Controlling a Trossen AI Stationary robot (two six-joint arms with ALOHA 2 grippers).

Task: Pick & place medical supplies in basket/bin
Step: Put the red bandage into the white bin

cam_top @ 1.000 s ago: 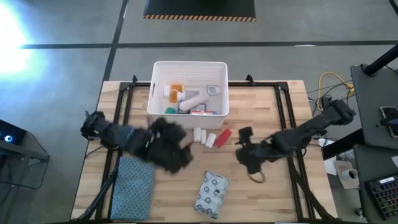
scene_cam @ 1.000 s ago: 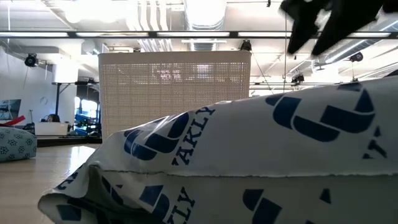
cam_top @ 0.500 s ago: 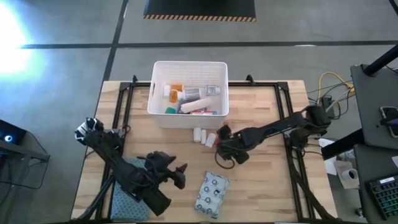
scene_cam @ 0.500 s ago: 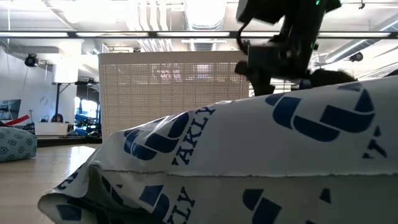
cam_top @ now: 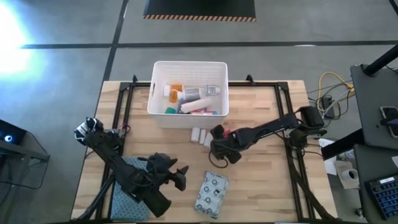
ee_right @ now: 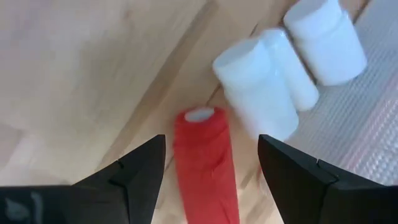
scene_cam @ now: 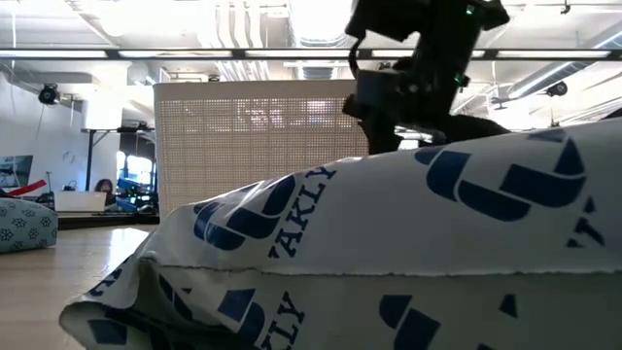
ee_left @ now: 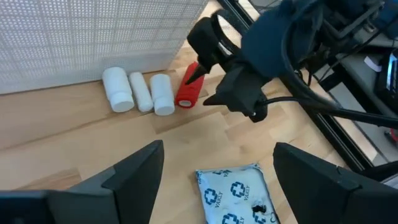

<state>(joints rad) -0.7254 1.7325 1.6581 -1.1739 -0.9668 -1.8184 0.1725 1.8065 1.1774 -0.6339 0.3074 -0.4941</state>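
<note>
Reaching for the next supply, we take the large white ribbed plastic bin [cam_top: 189, 87] as our landmark: several items already lie inside it. Just in front of it, our right gripper [ee_right: 211, 168] hangs with jaws apart over the red cylindrical roll [ee_right: 205, 163], beside three small white bottles [ee_left: 138, 91]. Next we must lower and close. A second ago this gripper sat farther from the bin; our left gripper [cam_top: 180, 177], open, has pulled back.

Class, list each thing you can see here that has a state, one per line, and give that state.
Bin: upright, partly filled.
Red roll: lying on the table, not gripped.
Three white bottles: lying side by side beside the bin.
First-aid pouch: flat on the table.
Right pincer: open around the red roll.
Left pincer: open, empty.
</note>
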